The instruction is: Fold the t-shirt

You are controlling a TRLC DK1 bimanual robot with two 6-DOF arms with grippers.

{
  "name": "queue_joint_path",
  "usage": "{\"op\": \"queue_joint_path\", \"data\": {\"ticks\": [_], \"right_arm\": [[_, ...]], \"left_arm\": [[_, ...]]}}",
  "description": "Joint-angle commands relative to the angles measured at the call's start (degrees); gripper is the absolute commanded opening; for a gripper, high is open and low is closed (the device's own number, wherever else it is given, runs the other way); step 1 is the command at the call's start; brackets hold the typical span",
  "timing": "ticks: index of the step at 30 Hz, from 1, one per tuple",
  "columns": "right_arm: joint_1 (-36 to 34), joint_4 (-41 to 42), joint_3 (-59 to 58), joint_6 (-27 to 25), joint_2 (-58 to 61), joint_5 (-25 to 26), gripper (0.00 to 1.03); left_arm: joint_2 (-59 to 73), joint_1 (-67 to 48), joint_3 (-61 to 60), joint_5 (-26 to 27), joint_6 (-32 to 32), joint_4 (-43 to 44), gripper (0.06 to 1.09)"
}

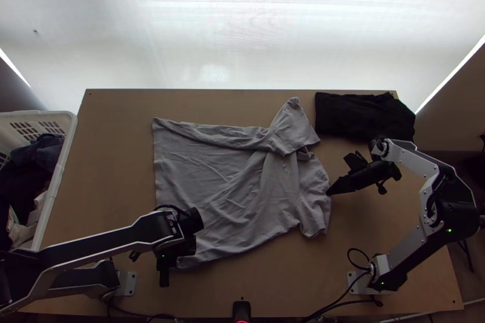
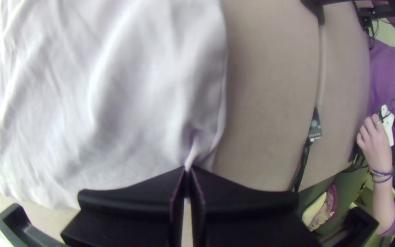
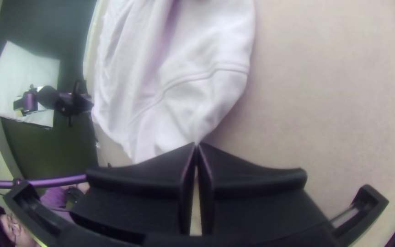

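The grey t-shirt (image 1: pixel 230 183) lies wrinkled across the middle of the table, its far long edge turned inward and one sleeve sticking out past the far side. My left gripper (image 1: pixel 176 256) is at the shirt's near-left corner. In the left wrist view, my left gripper (image 2: pixel 187 170) is shut on a pinched bit of the t-shirt (image 2: pixel 138 91) by its edge. My right gripper (image 1: pixel 329 193) is at the shirt's right edge, by the shoulder and near sleeve. In the right wrist view, my right gripper (image 3: pixel 196 145) is shut on the edge of the t-shirt (image 3: pixel 197 91).
A black folded cloth (image 1: pixel 357 116) lies at the table's far right corner. A white basket (image 1: pixel 63 147) with dark and light clothes stands at the left edge. Bare wood (image 1: pixel 242 286) stretches along the near side, where a small black device (image 1: pixel 241 309) sits.
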Motion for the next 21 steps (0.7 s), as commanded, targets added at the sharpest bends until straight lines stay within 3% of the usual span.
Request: {"op": "queue_joint_path", "data": {"ticks": [1,6,12,21], "right_arm": [[-0.1,0.0,-0.3,-0.1,-0.3,0.0,0.03],[0.2,0.0,-0.8,-0.2,-3.1,-0.1,0.03],[2.5,0.0,1.7,1.1,-13.1,0.0,0.03],[4.3,-2.8,8.5,5.8,-22.0,0.8,0.03]], "left_arm": [[-9.4,2.6,3.1,0.5,1.3,5.5,0.10],[-18.9,18.9,10.5,4.3,3.8,4.8,0.10],[-24.5,36.7,20.6,12.4,0.1,6.2,0.10],[-28.7,53.2,19.3,14.9,2.2,5.9,0.10]]}}
